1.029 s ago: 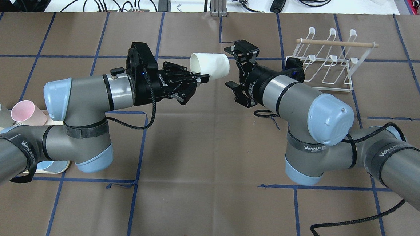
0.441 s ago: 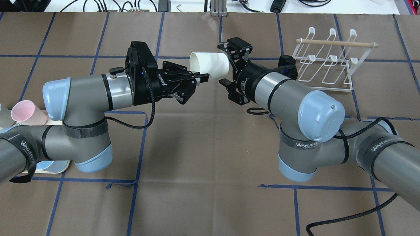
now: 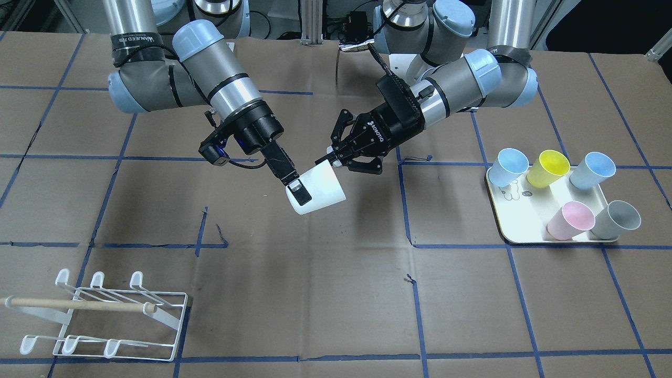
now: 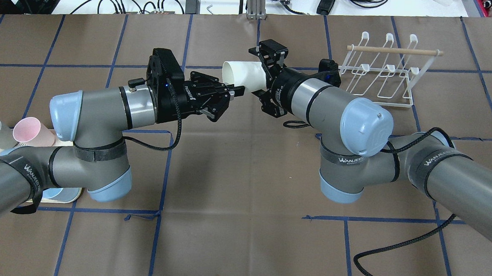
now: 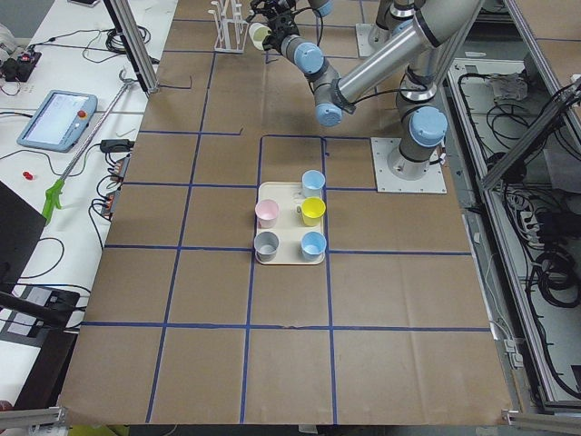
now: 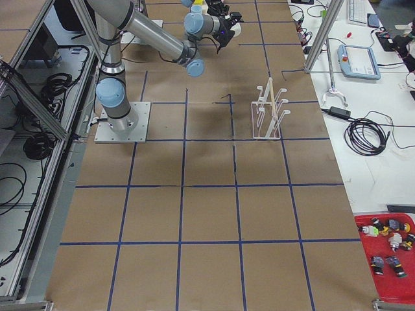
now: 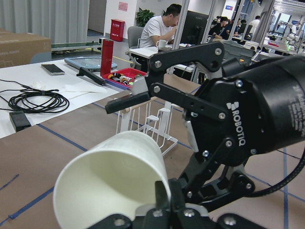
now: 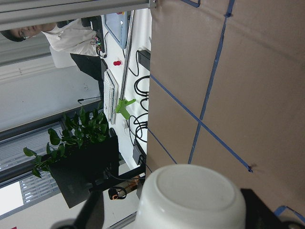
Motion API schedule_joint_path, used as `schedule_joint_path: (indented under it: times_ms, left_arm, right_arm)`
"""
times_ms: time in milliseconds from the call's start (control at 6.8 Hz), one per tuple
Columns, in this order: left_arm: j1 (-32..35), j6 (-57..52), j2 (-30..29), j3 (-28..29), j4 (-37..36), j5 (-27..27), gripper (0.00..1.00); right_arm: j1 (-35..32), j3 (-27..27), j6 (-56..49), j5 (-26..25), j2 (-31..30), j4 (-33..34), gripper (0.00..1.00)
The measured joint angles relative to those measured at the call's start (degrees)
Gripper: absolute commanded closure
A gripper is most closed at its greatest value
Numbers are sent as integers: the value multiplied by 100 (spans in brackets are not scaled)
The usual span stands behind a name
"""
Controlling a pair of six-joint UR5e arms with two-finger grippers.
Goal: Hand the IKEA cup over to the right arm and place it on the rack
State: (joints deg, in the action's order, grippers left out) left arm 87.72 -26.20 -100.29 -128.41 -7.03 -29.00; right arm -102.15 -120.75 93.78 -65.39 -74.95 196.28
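White cup (image 4: pixel 242 71) pinched at the rim by left hand (image 4: pixel 237 90), right hand (image 4: pixel 259 75) now nearer, spread, seemingly astride its base.

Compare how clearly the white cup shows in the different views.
Front-facing view: the white cup is sharp, with a soft shadow on the table. Right wrist view: its base looms large at the bottom edge. Side views: too small to judge.

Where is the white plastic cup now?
Overhead view: the white plastic cup hangs above the table centre, held by the left gripper, base inside the open right gripper.
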Motion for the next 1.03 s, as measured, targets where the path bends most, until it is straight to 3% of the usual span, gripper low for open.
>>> schedule_joint_path:
  times_ms: [147,588,882,1029]
  left_arm:
    - [0,0,0,0,0,0,99]
    - [0,1,3,0,0,0,97]
    - [0,3,11,11,-1,-6,88]
    - [0,25,19,26,-5,-8,67]
  right_arm:
    - [-20,23,0,0,55,4,4]
    - [-40,45,-6,0,92,-1,33]
    - [-40,58,-2,0,96,-1,39]
    - [-36,61,-1,0,94,-1,41]
